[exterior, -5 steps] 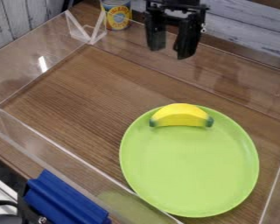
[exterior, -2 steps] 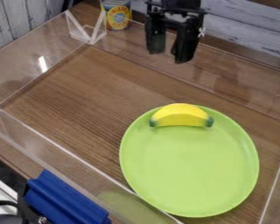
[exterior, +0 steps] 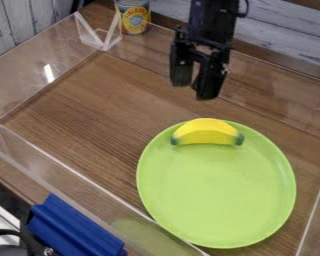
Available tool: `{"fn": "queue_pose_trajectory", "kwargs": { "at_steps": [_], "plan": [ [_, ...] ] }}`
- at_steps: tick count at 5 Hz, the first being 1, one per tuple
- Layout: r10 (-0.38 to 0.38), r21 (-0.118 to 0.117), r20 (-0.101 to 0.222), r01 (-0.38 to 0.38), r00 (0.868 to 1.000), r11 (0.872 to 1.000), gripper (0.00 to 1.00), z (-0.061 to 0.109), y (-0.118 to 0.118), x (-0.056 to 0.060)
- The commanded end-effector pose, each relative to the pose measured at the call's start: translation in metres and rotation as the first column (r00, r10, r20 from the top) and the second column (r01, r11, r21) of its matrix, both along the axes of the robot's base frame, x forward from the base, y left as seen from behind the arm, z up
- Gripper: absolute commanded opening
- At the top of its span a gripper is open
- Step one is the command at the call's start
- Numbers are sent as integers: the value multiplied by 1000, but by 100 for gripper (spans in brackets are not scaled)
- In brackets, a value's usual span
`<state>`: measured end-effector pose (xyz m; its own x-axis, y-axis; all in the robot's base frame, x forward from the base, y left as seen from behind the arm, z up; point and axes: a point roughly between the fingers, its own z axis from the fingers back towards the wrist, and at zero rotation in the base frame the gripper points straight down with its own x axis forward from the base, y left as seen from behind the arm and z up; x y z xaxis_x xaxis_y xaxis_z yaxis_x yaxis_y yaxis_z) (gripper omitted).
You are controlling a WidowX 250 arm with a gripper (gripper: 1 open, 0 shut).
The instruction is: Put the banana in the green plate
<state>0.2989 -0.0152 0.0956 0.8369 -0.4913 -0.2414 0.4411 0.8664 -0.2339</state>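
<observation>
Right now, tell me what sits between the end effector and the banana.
Nothing: in the camera view only bare wooden tabletop separates the end effector from the banana.

We see a glossy plastic banana on a smooth lime-green plastic plate, a matt wood-grain tabletop with clear, reflective acrylic walls, and a black, matt-looking gripper.

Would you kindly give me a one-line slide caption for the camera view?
Open pincer above the wooden tabletop, with the banana lying at the far edge of the green plate.
</observation>
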Motion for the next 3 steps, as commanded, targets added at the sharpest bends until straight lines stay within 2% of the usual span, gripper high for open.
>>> {"fn": "queue_pose_trajectory", "kwargs": {
  "at_steps": [1,3],
  "plan": [
    [-60,5,73,60,995,998,100,8,-5,-1],
    [-171,8,92,171,981,985,100,-9,-13,-6]
  ]
}}
